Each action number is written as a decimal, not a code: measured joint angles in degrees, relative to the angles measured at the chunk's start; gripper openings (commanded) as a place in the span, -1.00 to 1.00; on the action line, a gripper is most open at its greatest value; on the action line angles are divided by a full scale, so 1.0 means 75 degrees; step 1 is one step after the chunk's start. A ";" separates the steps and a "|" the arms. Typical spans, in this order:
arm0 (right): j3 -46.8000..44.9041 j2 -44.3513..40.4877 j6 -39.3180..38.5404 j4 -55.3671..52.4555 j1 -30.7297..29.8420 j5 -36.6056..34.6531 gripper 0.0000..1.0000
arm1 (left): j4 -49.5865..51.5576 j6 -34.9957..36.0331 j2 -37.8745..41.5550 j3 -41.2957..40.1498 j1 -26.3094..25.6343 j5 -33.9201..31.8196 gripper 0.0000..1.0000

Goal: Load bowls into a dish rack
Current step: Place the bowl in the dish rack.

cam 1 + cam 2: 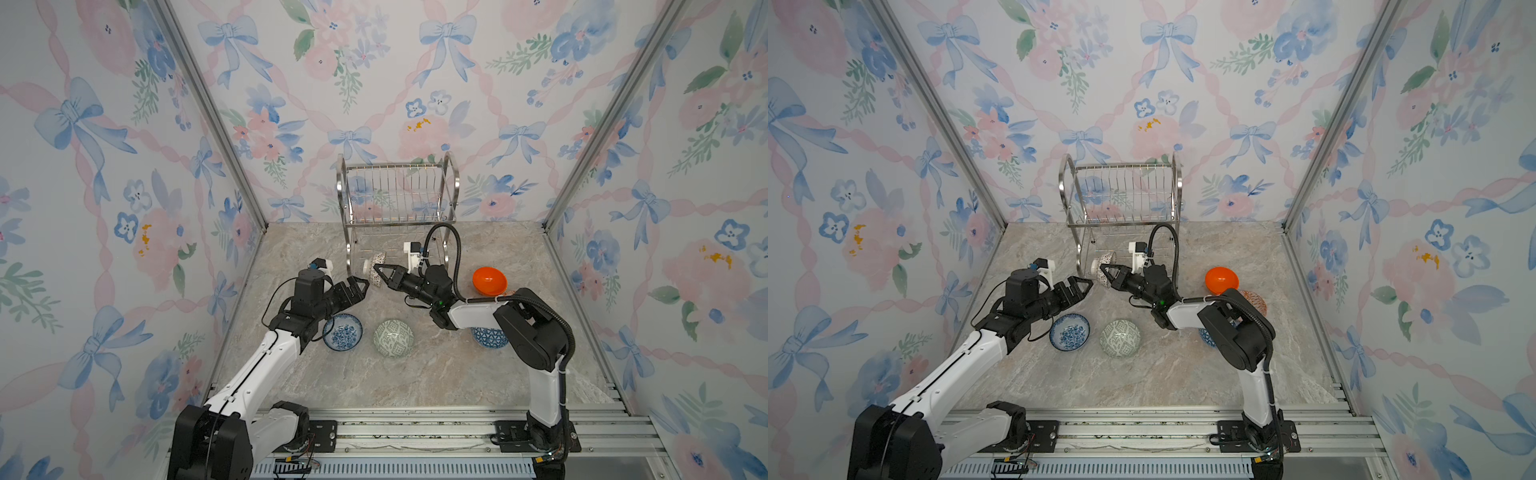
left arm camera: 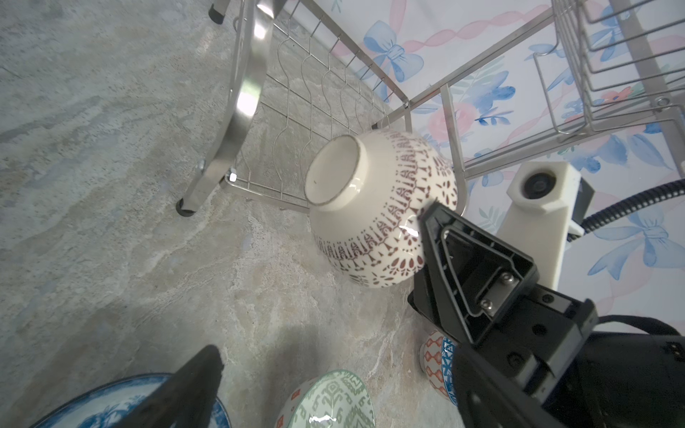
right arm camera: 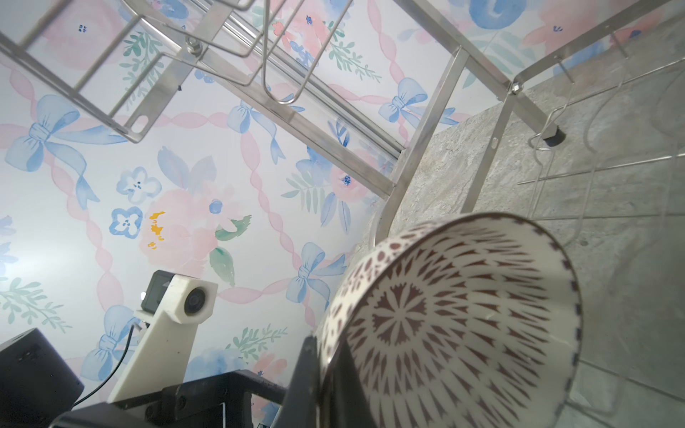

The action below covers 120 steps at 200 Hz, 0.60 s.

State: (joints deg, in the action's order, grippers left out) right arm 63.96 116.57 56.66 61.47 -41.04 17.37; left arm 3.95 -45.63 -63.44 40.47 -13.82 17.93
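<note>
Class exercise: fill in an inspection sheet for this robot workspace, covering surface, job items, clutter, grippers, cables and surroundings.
Surface: marble-look tabletop, no spills seen.
Job's things: rack at the back, both tiers empty; white bowl held on its side beside the lower tier; orange bowl, red-patterned bowl, blue-triangle bowl, green bowl, blue floral bowl on the tabletop.
Clutter: nothing seen.
Grippers: right gripper shut on the white bowl's rim; left gripper open, empty.
Cables: black hose arches over the right arm; thin cable loops beside the left arm.
Surroundings: floral walls, metal posts, front rail.
</note>
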 measured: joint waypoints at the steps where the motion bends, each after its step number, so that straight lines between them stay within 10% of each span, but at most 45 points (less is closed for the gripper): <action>1: 0.0015 0.0009 0.0003 0.0000 0.0003 -0.0003 -1.00 | 0.0000 0.0000 0.0000 0.0000 0.0000 0.0000 0.95; 120: 0.1568 0.1480 0.0041 0.0044 0.0289 -0.0119 -1.00 | 0.0035 0.0079 -0.0227 0.0073 0.0201 0.0017 0.95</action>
State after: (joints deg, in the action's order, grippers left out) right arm 75.72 127.68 56.97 61.80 -38.87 16.47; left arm 4.21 -45.04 -65.14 41.01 -12.32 18.06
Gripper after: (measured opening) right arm 0.078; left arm 0.975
